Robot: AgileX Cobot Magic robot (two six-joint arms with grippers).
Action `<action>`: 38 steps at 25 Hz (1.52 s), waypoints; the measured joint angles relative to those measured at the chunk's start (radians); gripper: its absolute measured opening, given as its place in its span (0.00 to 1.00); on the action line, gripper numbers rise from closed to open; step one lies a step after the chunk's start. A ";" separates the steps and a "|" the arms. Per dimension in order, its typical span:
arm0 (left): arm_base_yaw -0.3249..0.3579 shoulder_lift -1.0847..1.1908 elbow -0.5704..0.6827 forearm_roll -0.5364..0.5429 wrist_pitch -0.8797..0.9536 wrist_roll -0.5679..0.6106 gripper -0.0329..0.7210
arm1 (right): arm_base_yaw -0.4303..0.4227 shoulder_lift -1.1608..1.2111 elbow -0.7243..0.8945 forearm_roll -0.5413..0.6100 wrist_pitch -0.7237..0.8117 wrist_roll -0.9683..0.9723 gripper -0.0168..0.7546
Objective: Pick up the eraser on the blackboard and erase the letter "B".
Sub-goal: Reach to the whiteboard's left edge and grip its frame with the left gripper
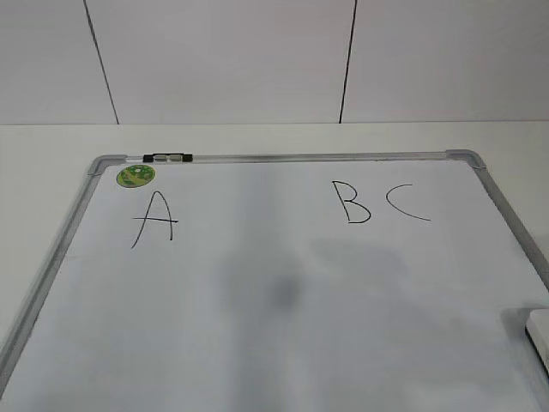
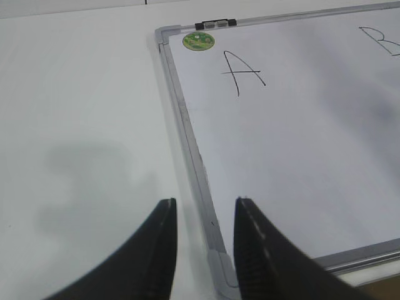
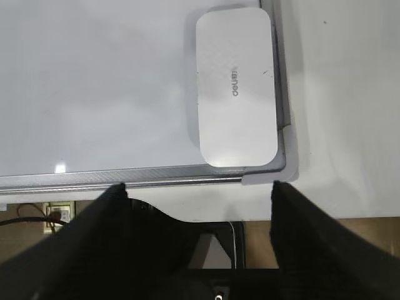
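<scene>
The blackboard (image 1: 283, 292) is a white dry-erase board with a grey frame, flat on the white table. The letter "B" (image 1: 351, 202) is drawn in black near its top, between an "A" (image 1: 153, 220) and a "C" (image 1: 406, 204). The eraser (image 3: 235, 85) is a white rounded block lying in the board's near right corner; its edge shows in the exterior view (image 1: 538, 330). My right gripper (image 3: 199, 185) is open and empty, hovering just short of the eraser over the board's near edge. My left gripper (image 2: 205, 203) is open and empty above the board's near left corner.
A round green magnet (image 1: 135, 175) sits at the board's top left corner, beside a black clip (image 1: 168, 158) on the top frame. A tiled wall (image 1: 274, 60) stands behind the table. The table's front edge (image 3: 187, 215) lies just below the board's frame.
</scene>
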 joint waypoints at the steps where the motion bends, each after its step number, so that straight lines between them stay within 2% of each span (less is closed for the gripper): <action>1: 0.000 0.005 0.000 -0.003 0.000 0.000 0.36 | 0.000 0.029 0.000 0.000 0.000 0.000 0.74; 7: 0.000 0.163 -0.067 -0.008 0.061 0.000 0.36 | 0.000 0.167 0.000 0.000 -0.002 0.002 0.74; 13: 0.000 0.445 -0.192 -0.008 0.132 -0.035 0.36 | 0.000 0.247 0.000 0.000 -0.004 0.002 0.74; 21: 0.000 0.812 -0.321 -0.014 0.139 -0.061 0.36 | 0.000 0.287 0.000 0.000 -0.005 -0.001 0.74; 26: 0.000 1.000 -0.371 -0.012 0.073 -0.063 0.36 | 0.000 0.290 0.000 0.000 -0.009 -0.001 0.74; 38: 0.000 1.473 -0.592 0.050 -0.006 -0.063 0.36 | 0.000 0.290 0.000 0.000 -0.011 -0.001 0.74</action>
